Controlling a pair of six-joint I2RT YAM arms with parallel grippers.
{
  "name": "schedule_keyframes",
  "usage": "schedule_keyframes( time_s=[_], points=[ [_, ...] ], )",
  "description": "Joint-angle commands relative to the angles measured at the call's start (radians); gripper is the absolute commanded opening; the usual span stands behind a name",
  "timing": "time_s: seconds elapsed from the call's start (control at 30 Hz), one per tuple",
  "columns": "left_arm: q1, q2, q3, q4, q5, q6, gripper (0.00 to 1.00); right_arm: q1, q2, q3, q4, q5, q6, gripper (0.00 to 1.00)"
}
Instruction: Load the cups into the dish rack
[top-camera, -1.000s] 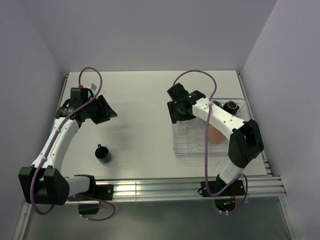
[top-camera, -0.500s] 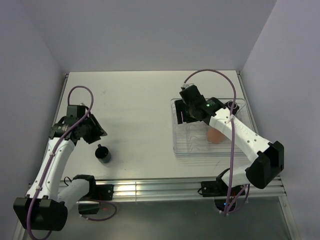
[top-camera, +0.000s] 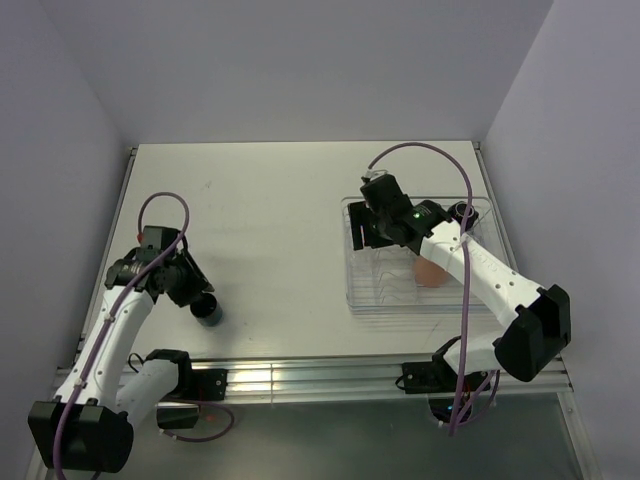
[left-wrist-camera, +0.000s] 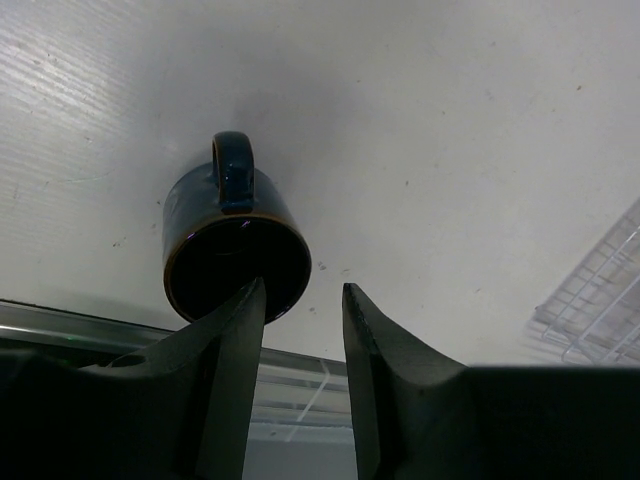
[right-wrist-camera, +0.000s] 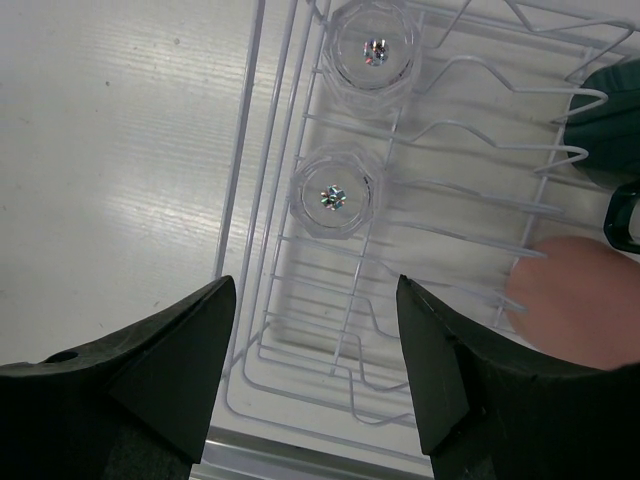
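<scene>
A dark handled mug (left-wrist-camera: 235, 245) stands upright on the table near the front edge, its handle pointing away; it also shows in the top view (top-camera: 208, 310). My left gripper (left-wrist-camera: 303, 290) is open and low over it, its left finger overlapping the mug's mouth and the mug's right rim in the gap. It shows in the top view (top-camera: 198, 295) too. My right gripper (right-wrist-camera: 315, 290) is open and empty above the dish rack (right-wrist-camera: 245, 200). In the rack stand two clear glass tumblers (right-wrist-camera: 372, 50) (right-wrist-camera: 335, 195), a salmon-orange cup (right-wrist-camera: 575, 300) and a dark green mug (right-wrist-camera: 610, 135).
The dish rack (top-camera: 400, 305) sits at the right of the table, with the salmon cup (top-camera: 432, 270) near its middle and dark mugs (top-camera: 462, 212) at its far right corner. A metal rail (top-camera: 330, 375) runs along the table's front edge, close to the dark mug. Walls enclose three sides.
My left arm has swung toward the front edge and come down onto the dark mug. My right gripper has moved from the rack's left edge over the rack, then held still.
</scene>
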Motion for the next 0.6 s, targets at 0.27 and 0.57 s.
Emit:
schedule_keyframes(
  time_s=[0.27, 0.57],
  points=[
    [-0.035, 0.018, -0.045, 0.054, -0.039, -0.046, 0.45, 0.006, -0.028, -0.032, 0.057, -0.006, 0.001, 0.73],
    [-0.051, 0.061, -0.068, 0.092, -0.058, -0.064, 0.45, 0.006, -0.018, -0.050, 0.076, -0.006, -0.006, 0.73]
  ],
)
